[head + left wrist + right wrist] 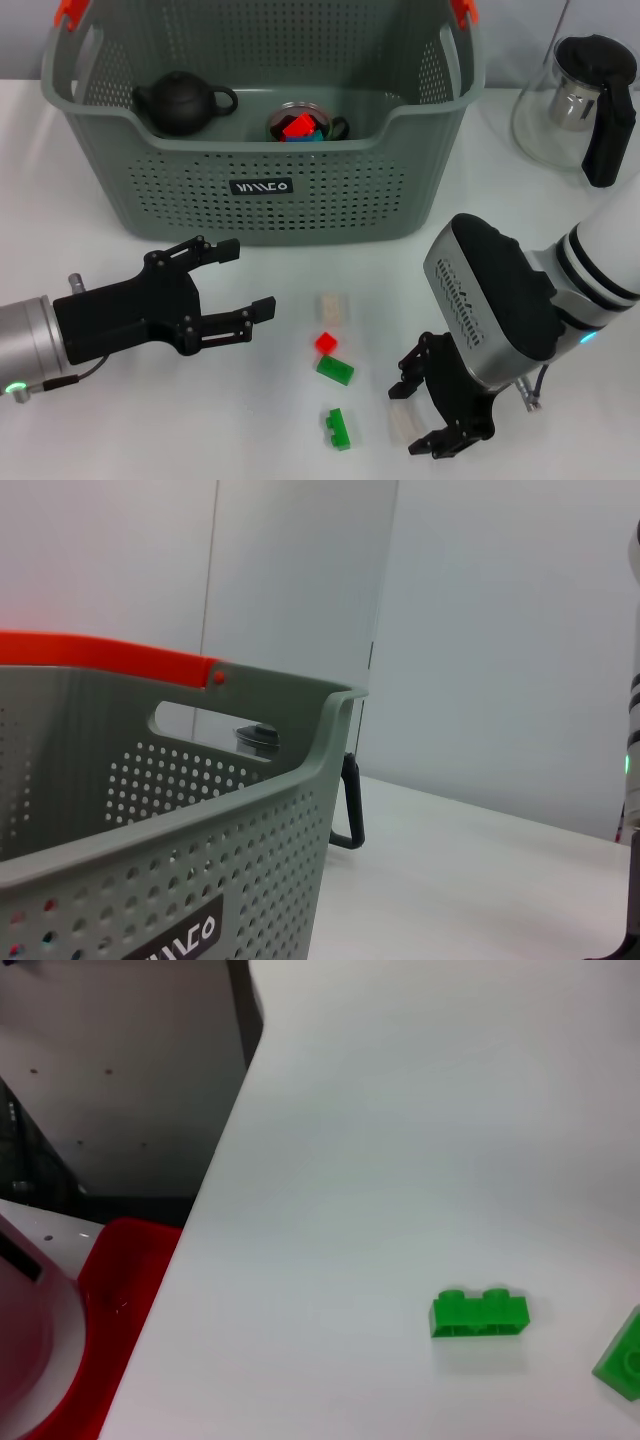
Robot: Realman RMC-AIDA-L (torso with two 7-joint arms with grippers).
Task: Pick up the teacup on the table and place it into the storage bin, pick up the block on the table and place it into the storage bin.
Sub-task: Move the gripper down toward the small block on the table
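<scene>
White table (90, 140), bin (270, 190) far. Right gripper (432, 405) straddling cream block (403, 420), jaws apart; left gripper (215, 290) likewise apart. Light, stiff, slick; pinch the flat sides.

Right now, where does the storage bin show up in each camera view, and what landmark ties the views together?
Head view: the storage bin spans the upper middle, its black label facing the camera.
Left wrist view: its perforated wall fills the lower left, under an orange handle clip.
Right wrist view: not in it.
Shared landmark: the white table, seen in all three views.
</scene>
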